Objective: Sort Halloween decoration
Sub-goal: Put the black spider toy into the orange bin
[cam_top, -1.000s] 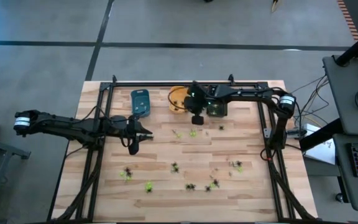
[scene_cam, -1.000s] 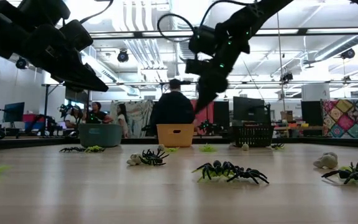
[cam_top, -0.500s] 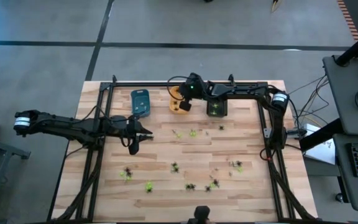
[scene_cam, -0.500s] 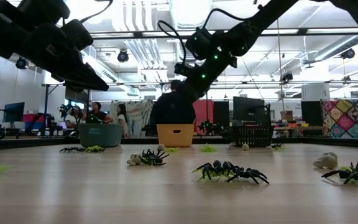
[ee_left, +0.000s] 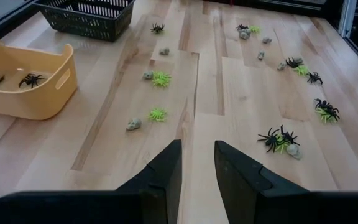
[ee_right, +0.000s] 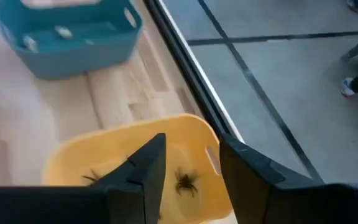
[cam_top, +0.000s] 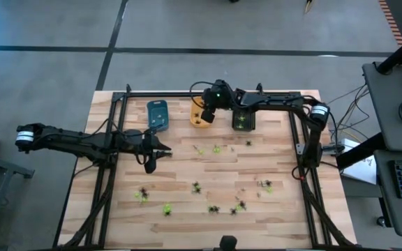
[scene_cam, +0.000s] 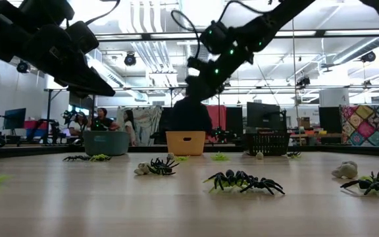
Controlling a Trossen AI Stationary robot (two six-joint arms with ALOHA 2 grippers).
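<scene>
Right gripper [cam_top: 208,113]: it hangs over the yellow-orange plastic tray [cam_top: 197,120] at the far edge of the wooden slat table [cam_top: 187,174]. Your wrist view looks down between two dark fingers [ee_right: 143,177] with a clear gap and nothing between them: open, empty.
Orange tray contents: small black plastic spiders [ee_right: 186,182] lie on its floor, one directly beneath the gap.
Left gripper [cam_top: 150,162]: parked well above the left-middle of the table. Fingers [ee_left: 166,171] part way apart, nothing held.
Other trays: blue-teal plastic tray [cam_top: 158,113] just left of the orange one, pale bits inside; black mesh basket [cam_top: 242,120] just right of it.
Decorations left to sort: black and yellow-green spiders and pale whitish skulls are scattered across the middle and near half of the table. Several lie in mixed clumps, such as a black spider tangled with a green one and a pale piece [ee_left: 279,139]. My read: sorting is early, most pieces remain.
Risk, tray: a low retreat could let a finger catch the orange tray's rim and drag or tip it. Lift clear first.
Risk, clumps: closing on a tangle could carry two colours into one tray. Choose isolated pieces.
Risk, small parts: the figures are tiny and many are leggy, so an off-centre pinch may flick one off the table.
</scene>
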